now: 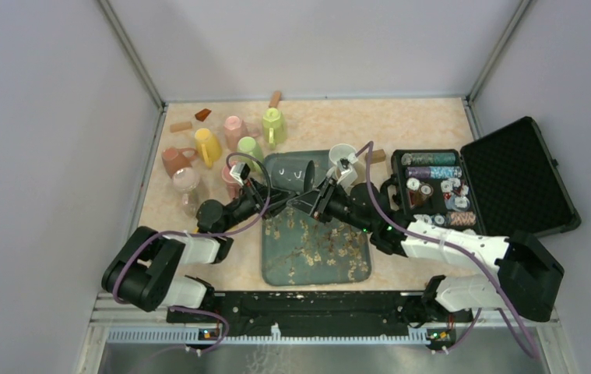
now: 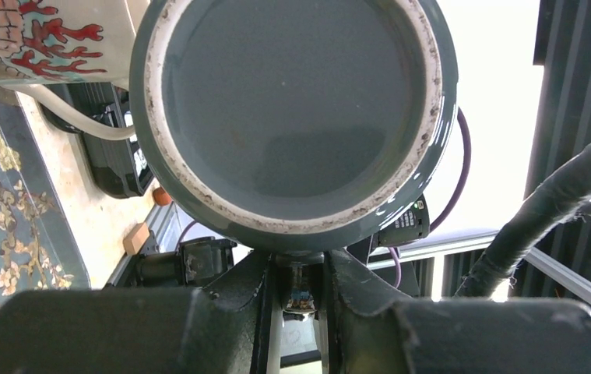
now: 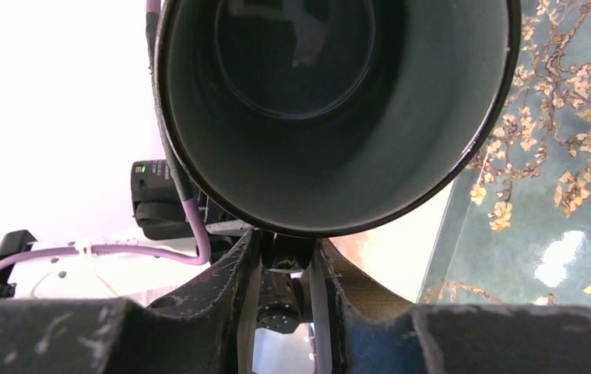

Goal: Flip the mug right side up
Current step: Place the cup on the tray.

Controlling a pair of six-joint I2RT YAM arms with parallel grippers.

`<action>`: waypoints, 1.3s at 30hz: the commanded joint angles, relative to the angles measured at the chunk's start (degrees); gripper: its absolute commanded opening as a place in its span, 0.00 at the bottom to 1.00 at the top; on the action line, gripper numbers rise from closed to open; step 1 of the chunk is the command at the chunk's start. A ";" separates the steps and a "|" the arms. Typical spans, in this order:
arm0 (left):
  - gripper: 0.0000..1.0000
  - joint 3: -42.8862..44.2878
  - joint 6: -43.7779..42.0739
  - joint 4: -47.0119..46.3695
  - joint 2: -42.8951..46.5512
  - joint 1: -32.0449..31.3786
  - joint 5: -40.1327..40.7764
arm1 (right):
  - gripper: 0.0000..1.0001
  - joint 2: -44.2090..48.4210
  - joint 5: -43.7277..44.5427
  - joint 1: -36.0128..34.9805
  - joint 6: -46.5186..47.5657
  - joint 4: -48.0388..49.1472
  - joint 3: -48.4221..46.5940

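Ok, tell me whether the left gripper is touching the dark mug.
Touching. The left wrist view shows the left gripper closed up against the dark mug at the lower edge of its base, with no gap between them.

No words or numbers can be read here. The mug (image 1: pixel 290 171) has small pale marks, too tiny to make out.

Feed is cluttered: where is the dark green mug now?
Top view, table centre: the dark green mug sits sideways over the far end of the floral tray, between the left pincer and right pincer, near the white mug.
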State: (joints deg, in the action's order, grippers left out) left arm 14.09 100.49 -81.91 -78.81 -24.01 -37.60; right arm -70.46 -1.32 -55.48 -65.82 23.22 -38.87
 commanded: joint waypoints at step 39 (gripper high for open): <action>0.75 -9.40 -13.51 -16.24 -9.06 -1.59 -6.33 | 0.00 -2.65 11.47 -3.08 16.10 -26.93 -9.91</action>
State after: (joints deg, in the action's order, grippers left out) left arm 5.96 91.26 -84.07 -87.07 -25.45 -41.63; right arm -72.25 7.79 -58.33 -55.29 0.01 -44.45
